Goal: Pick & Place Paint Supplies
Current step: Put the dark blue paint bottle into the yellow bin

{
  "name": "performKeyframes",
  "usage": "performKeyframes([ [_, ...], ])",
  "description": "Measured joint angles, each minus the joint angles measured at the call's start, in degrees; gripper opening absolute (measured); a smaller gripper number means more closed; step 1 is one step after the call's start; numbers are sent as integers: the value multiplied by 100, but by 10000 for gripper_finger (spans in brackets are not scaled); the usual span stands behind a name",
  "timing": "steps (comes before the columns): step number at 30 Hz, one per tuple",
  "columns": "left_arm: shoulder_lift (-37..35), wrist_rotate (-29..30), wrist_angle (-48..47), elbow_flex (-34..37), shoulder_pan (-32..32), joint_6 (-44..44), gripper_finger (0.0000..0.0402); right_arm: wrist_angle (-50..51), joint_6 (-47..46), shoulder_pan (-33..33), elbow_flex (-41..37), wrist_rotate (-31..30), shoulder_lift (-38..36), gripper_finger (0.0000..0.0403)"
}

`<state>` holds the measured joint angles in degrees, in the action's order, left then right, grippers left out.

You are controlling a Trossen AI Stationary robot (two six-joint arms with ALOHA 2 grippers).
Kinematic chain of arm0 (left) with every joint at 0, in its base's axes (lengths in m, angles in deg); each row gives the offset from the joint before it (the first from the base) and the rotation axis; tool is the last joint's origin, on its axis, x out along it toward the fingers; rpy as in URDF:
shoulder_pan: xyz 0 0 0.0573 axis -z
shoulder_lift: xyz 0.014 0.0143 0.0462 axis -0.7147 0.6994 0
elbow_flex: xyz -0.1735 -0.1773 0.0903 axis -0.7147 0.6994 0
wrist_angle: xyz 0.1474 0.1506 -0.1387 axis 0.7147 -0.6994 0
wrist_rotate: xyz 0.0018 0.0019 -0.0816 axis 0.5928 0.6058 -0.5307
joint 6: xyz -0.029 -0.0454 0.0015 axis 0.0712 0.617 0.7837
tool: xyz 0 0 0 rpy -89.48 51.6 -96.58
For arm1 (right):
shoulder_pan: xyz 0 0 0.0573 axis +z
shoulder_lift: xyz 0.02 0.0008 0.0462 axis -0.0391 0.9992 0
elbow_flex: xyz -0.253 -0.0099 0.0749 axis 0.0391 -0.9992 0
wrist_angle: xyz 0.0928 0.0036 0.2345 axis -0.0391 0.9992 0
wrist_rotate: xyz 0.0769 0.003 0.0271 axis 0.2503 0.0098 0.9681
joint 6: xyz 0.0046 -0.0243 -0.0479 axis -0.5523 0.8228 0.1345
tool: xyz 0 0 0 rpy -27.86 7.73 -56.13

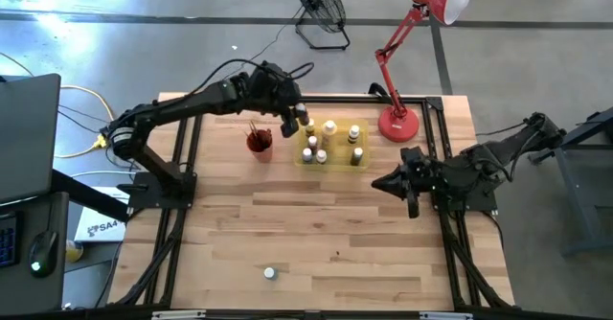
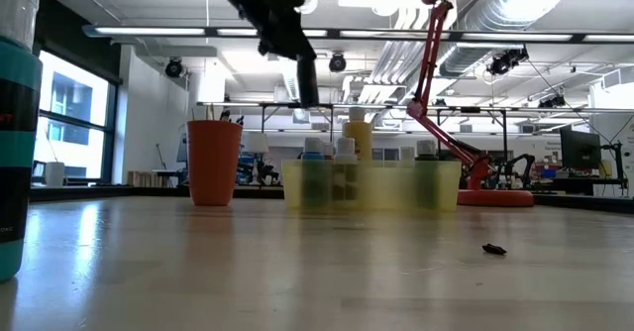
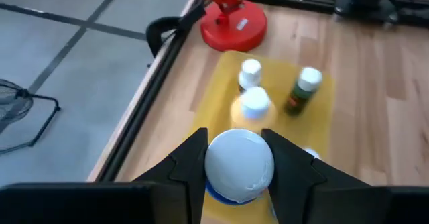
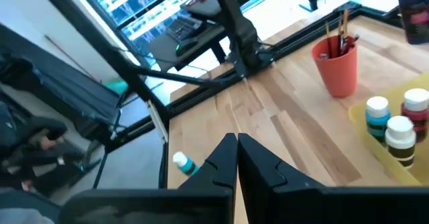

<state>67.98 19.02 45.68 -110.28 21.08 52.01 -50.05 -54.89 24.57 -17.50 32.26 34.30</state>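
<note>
Left wrist view showed it best: a small white-capped bottle (image 3: 239, 165) sat clamped between the two fingers of my left gripper (image 3: 236, 167), held up over the near end of the yellow tray (image 3: 221, 83). I had it by the cap, one finger on each side — a round, smooth surface that I judged could slip or twist if I squeezed off-centre. The bottle looked light and rigid, so I reckoned a modest pinch was enough, though taking hold lower, on the body, would have been steadier.

Under it, in the tray, stood more bottles: two pale-capped ones (image 3: 251, 73) close together and a dark-bodied one (image 3: 303, 90) a little apart. They crowded the drop zone — coming down carelessly, I judged, could knock one over. From above, the tray (image 1: 337, 162) lay toward the far edge of the table (image 1: 316, 234), with the red cup (image 1: 259, 142) of brushes just beside it and the red lamp (image 1: 398, 124) base on the other side.

One stray bottle (image 1: 269, 273) lay alone near the front edge, well apart from everything. My right gripper (image 1: 382, 182) waited over the table's right side, fingers pressed together and empty.
</note>
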Motion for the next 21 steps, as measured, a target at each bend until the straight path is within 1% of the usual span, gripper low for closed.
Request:
performKeyframes([
  [5,209,-126,381,310,-94,144,119,-12,160,-196,0,67,-90,4],
  [9,389,-158,171,494,-95,167,119,-9,178,-284,0,76,-143,4],
  [11,395,-159,158,611,-95,163,119,-8,184,-294,0,74,-156,4],
  [16,389,-101,703,869,-100,169,119,-8,204,-295,0,27,-178,4],
  [21,399,-11,828,1006,-98,169,119,-53,184,-295,0,6,-178,4],
])
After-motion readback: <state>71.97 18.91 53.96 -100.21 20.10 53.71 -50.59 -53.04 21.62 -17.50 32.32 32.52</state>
